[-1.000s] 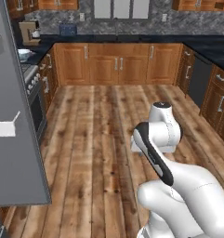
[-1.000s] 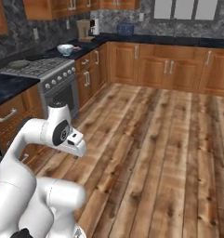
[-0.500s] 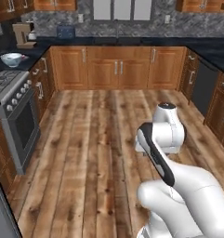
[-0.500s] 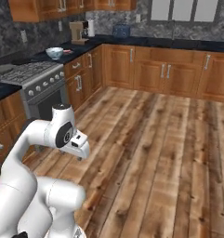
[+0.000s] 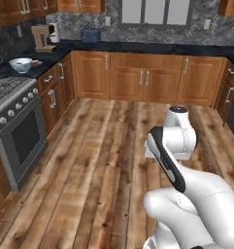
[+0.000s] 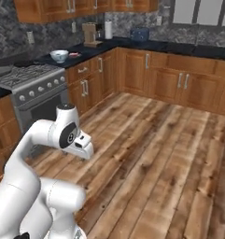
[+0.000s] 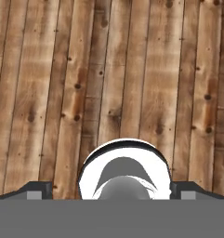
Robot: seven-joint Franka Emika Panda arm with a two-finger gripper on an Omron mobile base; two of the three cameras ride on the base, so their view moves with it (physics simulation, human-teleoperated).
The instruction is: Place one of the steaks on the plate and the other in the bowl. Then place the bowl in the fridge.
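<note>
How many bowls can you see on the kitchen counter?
1. A single white bowl sits on the dark counter just past the stove, with something small and reddish beside it. More bowls may be hidden inside the cupboards.
</note>
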